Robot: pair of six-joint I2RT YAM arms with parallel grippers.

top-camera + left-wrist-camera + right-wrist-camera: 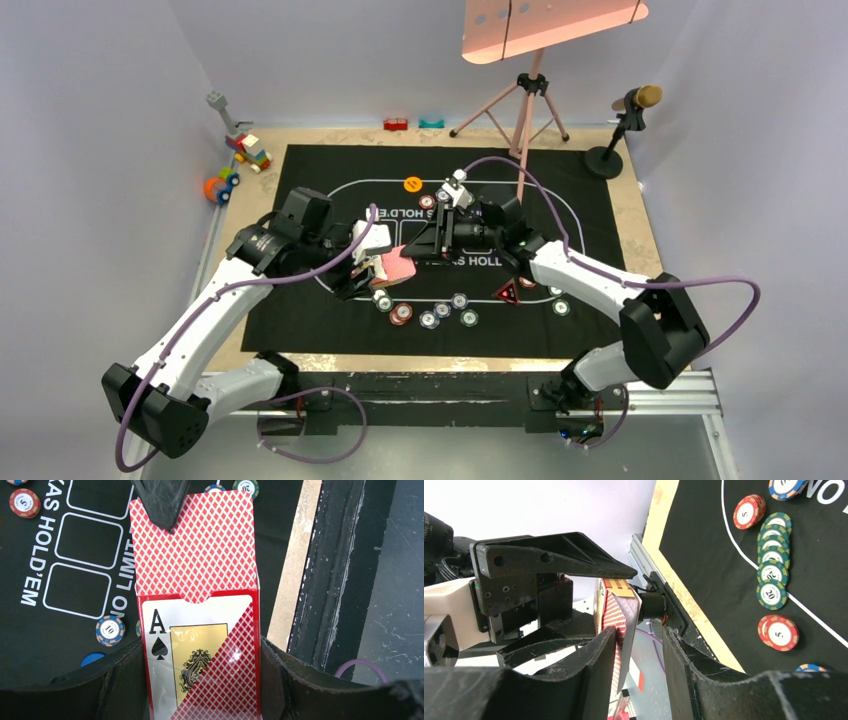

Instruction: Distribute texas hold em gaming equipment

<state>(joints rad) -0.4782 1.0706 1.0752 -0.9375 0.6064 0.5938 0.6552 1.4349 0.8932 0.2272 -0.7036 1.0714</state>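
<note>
My left gripper [202, 677] is shut on a red card box [200, 655] with an ace of spades printed on it, held above the mat's left-centre [398, 266]. A red diamond-patterned sheet [200, 550] sticks out of the box's open end; I cannot tell whether it is the flap or cards. My right gripper [640, 637] straddles that sheet, which lies against one finger with a gap to the other. One right fingertip [162, 505] rests on the sheet. Poker chips [430, 315] lie in a row on the mat, green ones [774, 565] overlapping. An orange button [412, 184] and a red triangular marker [508, 293] lie nearby.
The black printed mat [300, 310] covers most of the table. Toy blocks [248, 150] sit at the back left corner. A pink tripod stand [525, 110] and a microphone [625, 120] stand at the back right. The metal rail [325, 580] runs along the near edge.
</note>
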